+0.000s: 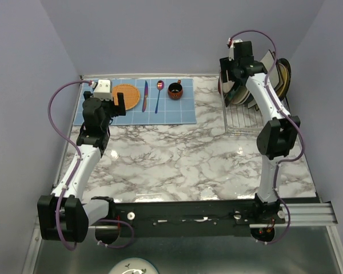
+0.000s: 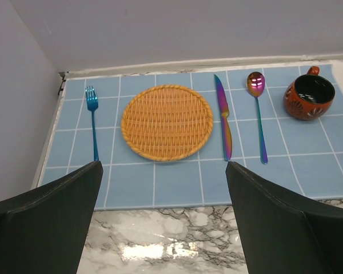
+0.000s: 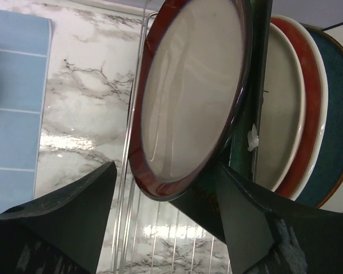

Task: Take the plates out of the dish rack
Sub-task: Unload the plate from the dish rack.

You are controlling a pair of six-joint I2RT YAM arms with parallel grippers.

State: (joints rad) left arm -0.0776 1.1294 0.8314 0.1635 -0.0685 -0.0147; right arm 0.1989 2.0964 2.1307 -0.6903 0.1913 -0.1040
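Observation:
Several plates (image 1: 279,73) stand upright in the silver wire dish rack (image 1: 243,124) at the right rear. In the right wrist view the nearest is a cream plate with a dark-red rim (image 3: 188,85). Behind it are a dark green plate (image 3: 247,142), a cream red-rimmed plate (image 3: 286,114) and a teal plate (image 3: 333,123). My right gripper (image 1: 233,80) is open at the rack's left end; in its wrist view its gripper (image 3: 166,171) has one finger on each side of the nearest plate's rim, without touching. My left gripper (image 1: 111,105) is open and empty over the blue placemat's front edge (image 2: 163,165).
On the blue tiled placemat (image 2: 177,185) lie an orange woven mat (image 2: 167,121), a blue fork (image 2: 92,120), an iridescent knife (image 2: 223,117), a spoon (image 2: 257,108) and a dark-red cup (image 2: 308,97). Walls close in at the back and left. Rack wires (image 3: 160,228) run under the plates.

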